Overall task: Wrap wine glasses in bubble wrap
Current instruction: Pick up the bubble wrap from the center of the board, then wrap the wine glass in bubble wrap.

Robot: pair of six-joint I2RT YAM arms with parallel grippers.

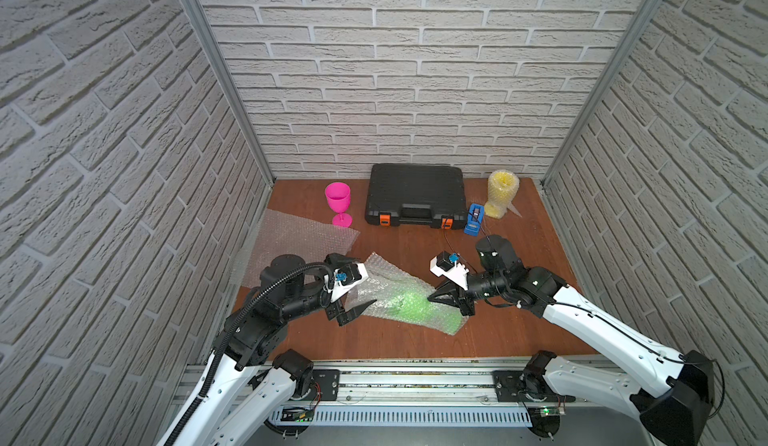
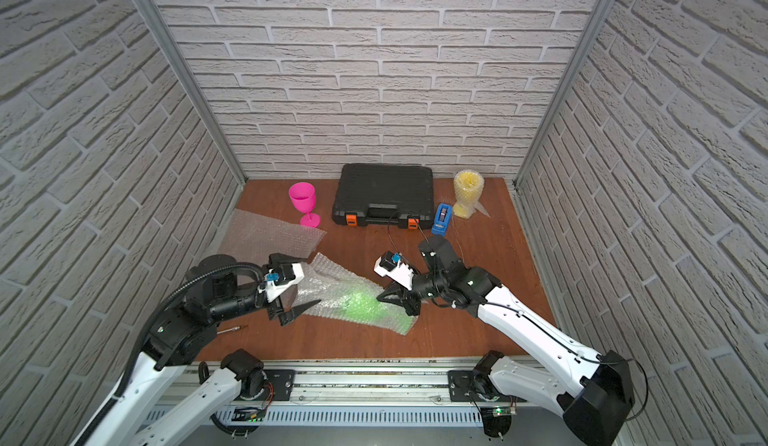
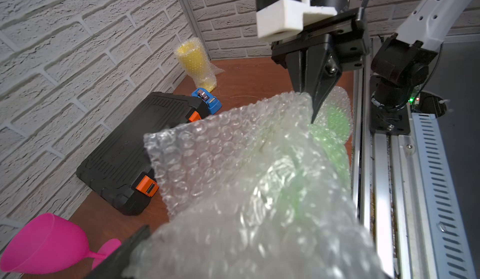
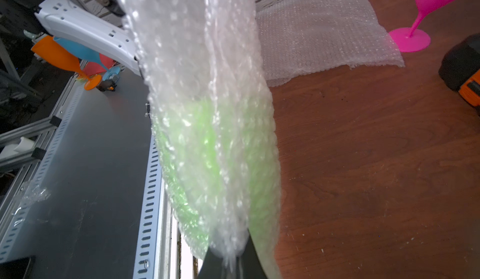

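Left jaws wide; right jaws pinch wrap (image 1: 395,294) edge.

I am finding no text, label, brand, number or sign that I can read in any of these views.

- black case (image 1: 415,194) with orange latches, lying flat on the brown wooden table (image 1: 523,311).
- blue tape dispenser (image 1: 474,219) just beside the case, by one orange latch.
- white brick wall (image 1: 415,70) right behind the case.
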